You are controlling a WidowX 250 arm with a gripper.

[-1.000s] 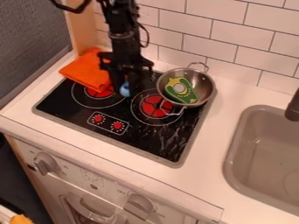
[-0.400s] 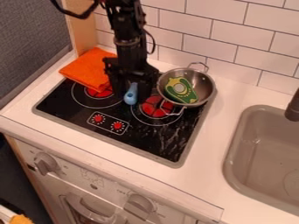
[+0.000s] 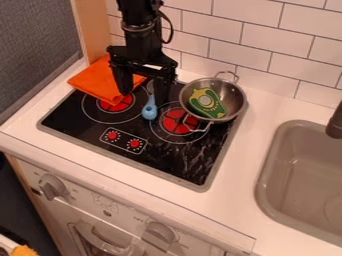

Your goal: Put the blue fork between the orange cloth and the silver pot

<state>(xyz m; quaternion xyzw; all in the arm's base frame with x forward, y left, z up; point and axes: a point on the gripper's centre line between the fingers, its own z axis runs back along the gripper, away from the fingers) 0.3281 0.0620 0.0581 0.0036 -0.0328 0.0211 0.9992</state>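
The blue fork (image 3: 149, 111) is lying on the black stovetop (image 3: 177, 160), left of the frame's centre, its broad, rounded handle end pointing toward the bottom of the frame and its narrower part running upward; the upper end is blending into the dark surroundings. The orange cloth (image 3: 97, 80) is spreading in creased folds at the upper left, overlapping the stovetop's corner. The silver pot (image 3: 233, 98) is sitting right of the fork, above the frame's centre, its round mouth facing up, its two loop handles sticking out toward the top and lower left
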